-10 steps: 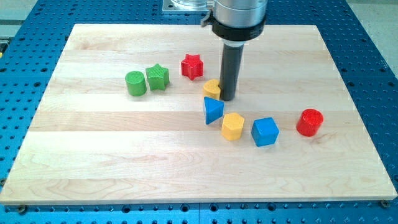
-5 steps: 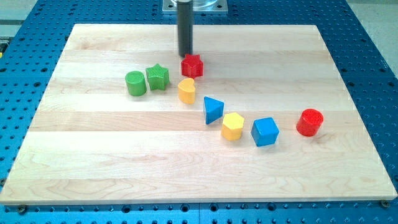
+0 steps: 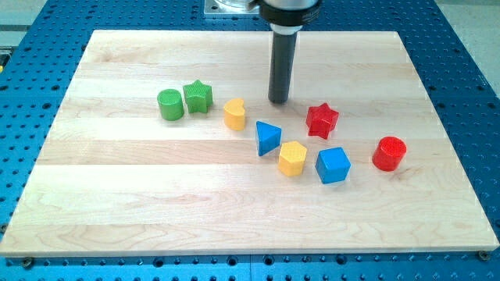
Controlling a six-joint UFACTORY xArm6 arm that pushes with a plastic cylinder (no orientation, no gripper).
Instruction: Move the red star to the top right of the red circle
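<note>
Camera view: my tip [image 3: 278, 101] rests on the wooden board [image 3: 117, 195], a bare rod with nothing to grasp with. It is apart from the red star [image 3: 322, 120], which lies to its lower right. The red circle [image 3: 389, 153] sits further right and lower; the star is at its upper left. A blue cube [image 3: 333, 165] looks just clear of the star.
</note>
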